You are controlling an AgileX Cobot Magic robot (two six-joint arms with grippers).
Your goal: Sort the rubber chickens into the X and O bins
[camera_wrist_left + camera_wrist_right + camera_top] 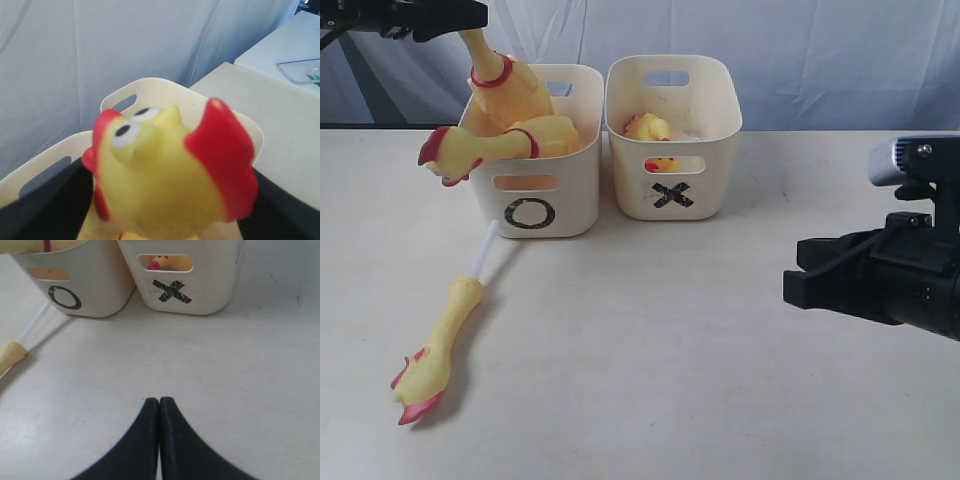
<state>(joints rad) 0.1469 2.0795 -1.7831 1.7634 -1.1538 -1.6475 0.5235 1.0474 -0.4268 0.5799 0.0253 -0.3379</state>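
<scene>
My left gripper [470, 27] hangs above the O bin [578, 195], open around the head of a large rubber chicken [510, 90]. That chicken's body reaches down into the bin. In the left wrist view its head [165, 170] fills the space between the black fingers [35, 205]. A second chicken [495, 143] lies across the O bin with its head over the left rim. The thin chicken [438, 345] with the white tube lies on the table in front. A small chicken [650, 127] sits in the X bin [720, 115]. My right gripper [159, 401] is shut and empty, low at the right.
The two bins stand side by side at the back of the cream table [650, 380]. A pale curtain [820, 50] hangs behind them. The right arm's black body [910, 280] fills the right edge of the exterior view.
</scene>
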